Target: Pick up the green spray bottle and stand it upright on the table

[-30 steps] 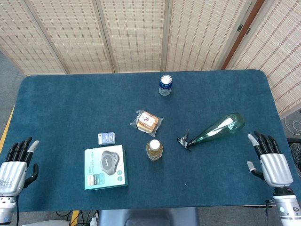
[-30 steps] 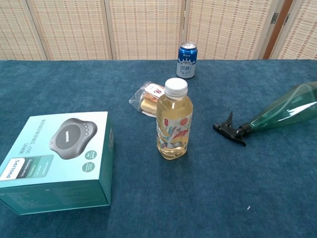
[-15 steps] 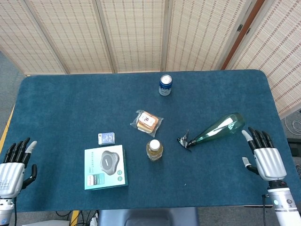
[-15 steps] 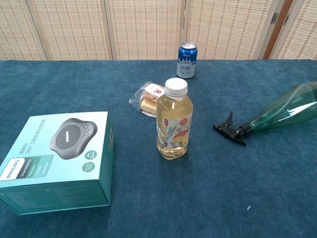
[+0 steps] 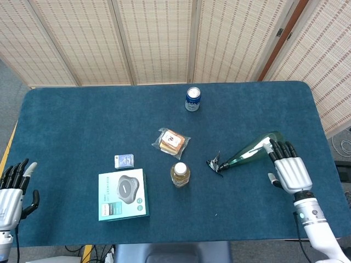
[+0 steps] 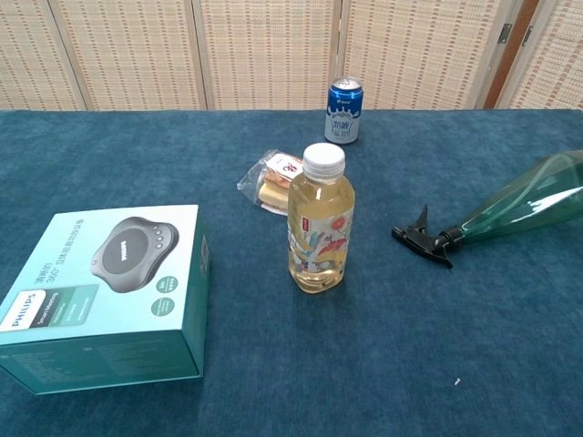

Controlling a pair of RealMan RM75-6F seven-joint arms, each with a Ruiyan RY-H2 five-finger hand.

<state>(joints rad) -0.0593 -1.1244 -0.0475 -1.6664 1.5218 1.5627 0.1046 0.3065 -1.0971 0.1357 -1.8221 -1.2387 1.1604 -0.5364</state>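
The green spray bottle (image 5: 251, 149) lies on its side on the blue table, black trigger head toward the middle, wide base toward the right edge; the chest view shows the bottle (image 6: 519, 202) at the far right. My right hand (image 5: 289, 171) hovers palm down with fingers spread, its fingertips reaching the bottle's base, holding nothing. At the table's left front corner, my left hand (image 5: 11, 190) is open and empty. Neither hand appears in the chest view.
A yellow drink bottle (image 5: 180, 174) stands near the centre, left of the spray head. A teal box (image 5: 123, 194), a small packet (image 5: 124, 160), a wrapped snack (image 5: 171, 141) and a blue can (image 5: 192, 98) also sit on the table (image 5: 82, 120).
My right hand has moved left and forward from the table's right edge up to the spray bottle's base. My left hand has slid slightly left. The objects have not moved.
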